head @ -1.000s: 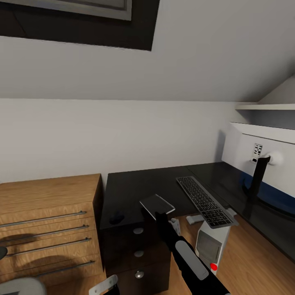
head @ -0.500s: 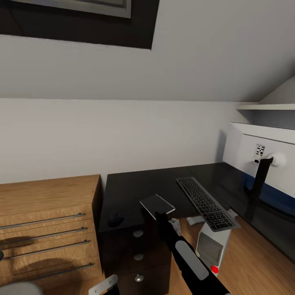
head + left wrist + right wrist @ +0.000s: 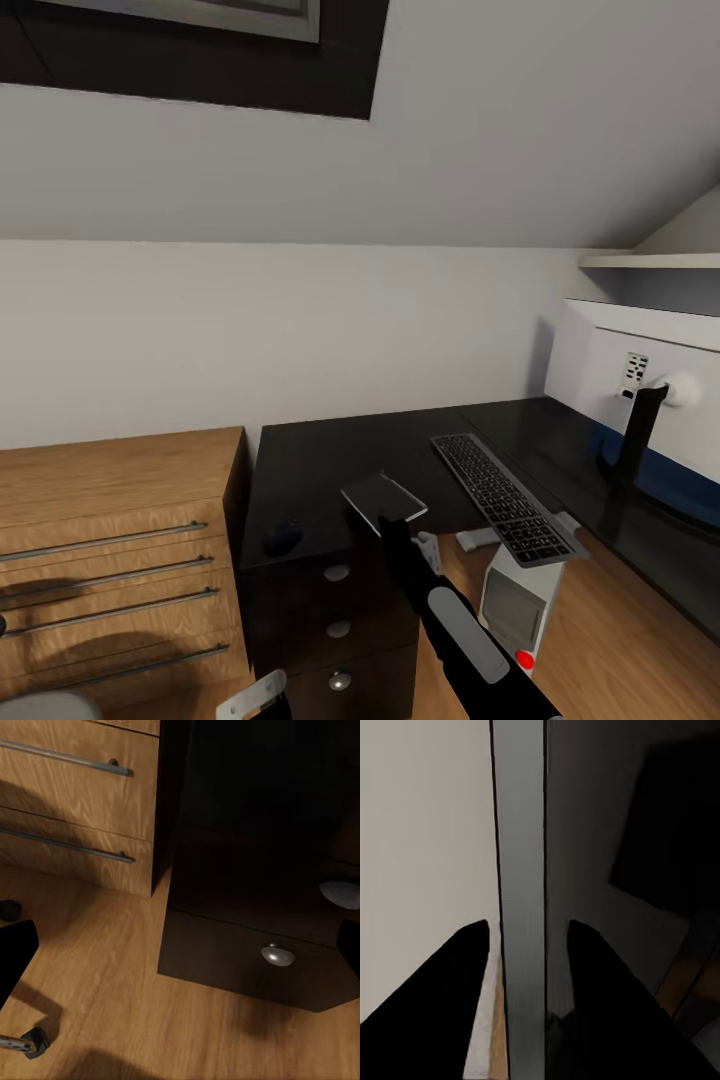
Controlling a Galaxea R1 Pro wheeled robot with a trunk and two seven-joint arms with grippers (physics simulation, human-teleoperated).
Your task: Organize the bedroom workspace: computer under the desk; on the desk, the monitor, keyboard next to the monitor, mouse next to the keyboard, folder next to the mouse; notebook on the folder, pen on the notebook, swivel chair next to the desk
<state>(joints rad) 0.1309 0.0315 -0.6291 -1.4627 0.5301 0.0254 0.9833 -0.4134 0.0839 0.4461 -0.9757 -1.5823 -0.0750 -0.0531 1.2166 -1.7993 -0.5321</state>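
- Light wood first: a low drawer chest (image 3: 110, 545) with long metal handles stands just beside the left end of the desk (image 3: 320, 470).
- Glossy black, the desk top runs rightward from the chest and turns at the corner under the sloped wall.
- Near the desk's left front edge lies a small dark mouse (image 3: 283, 538), well apart from the keyboard.
- Below that edge is the black drawer unit (image 3: 335, 620) with round silver knobs; the left wrist view shows two of those knobs (image 3: 278, 955) up close, plus the wood floor (image 3: 112, 1005) and a dark caster by it, which the head view hides.
- Over the desk's front edge the right gripper (image 3: 392, 520) holds the notebook (image 3: 383, 498), a thin grey booklet lying roughly flat, one corner toward the wall.
- From the right wrist view the notebook (image 3: 521, 892) shows edge-on as a grey strip running straight away between the two dark fingers (image 3: 457, 975), which press close on either side.
- The left gripper's state I cannot tell.
- The keyboard (image 3: 505, 495) lies on the desk with its long axis slanting from the wall toward the front edge, its near end overhanging.
- Under that overhang stands the computer (image 3: 512, 605), upright on the floor, red button low on its front.
- At the desk's right end the monitor (image 3: 640, 360) turns its white back this way, on a black stand.
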